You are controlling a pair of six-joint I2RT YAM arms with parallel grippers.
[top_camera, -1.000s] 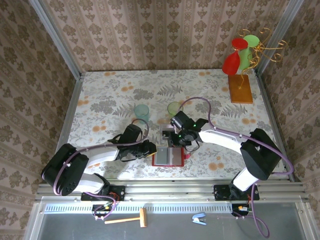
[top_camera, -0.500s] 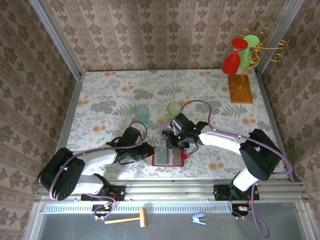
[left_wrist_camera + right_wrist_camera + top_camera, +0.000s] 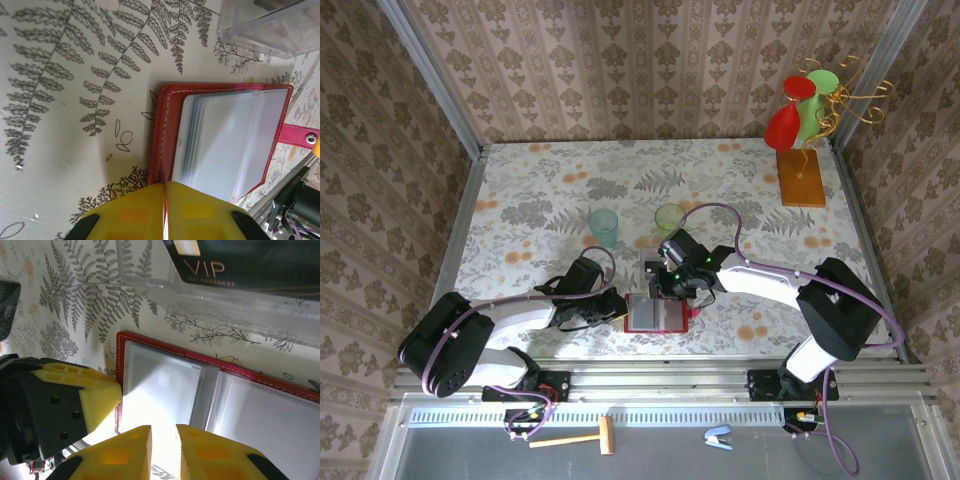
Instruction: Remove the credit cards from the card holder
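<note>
Table (image 3: 540,180), floral cloth, walled on 3 sides. L arm (image 3: 510,320) and R arm (image 3: 790,285) both reach in to the near-centre and meet over the card holder.

Wooden stand (image 3: 800,175) at far R corner, carrying a red cup (image 3: 784,125) and a green cup (image 3: 817,110). Well apart from the work area.

Card holder (image 3: 655,315) (image 3: 225,140) (image 3: 165,390): dark red, lying open and flat near the front edge, grey-white clear pockets (image 3: 215,145) facing up. Cards inside the pockets cannot be told apart.

Clear plastic box (image 3: 265,30) (image 3: 225,300) just beyond the card holder, not touching it. Dark card marked VIP (image 3: 240,260) lies inside.

Teal cup (image 3: 604,224) and pale green cup (image 3: 669,217) stand upright further back, near each other.

Left gripper (image 3: 618,308) (image 3: 165,200) (image 3: 107,392): yellow pads pressed together at the holder's L edge, thin red line of cover betw. them, so clamped on the cover.

Right gripper (image 3: 665,290) (image 3: 163,435): low over the L-hand pocket, fingers a narrow slit apart, nothing seen betw. them.

Pink tab w/ snap (image 3: 300,136) sticks out from the holder's R side
</note>
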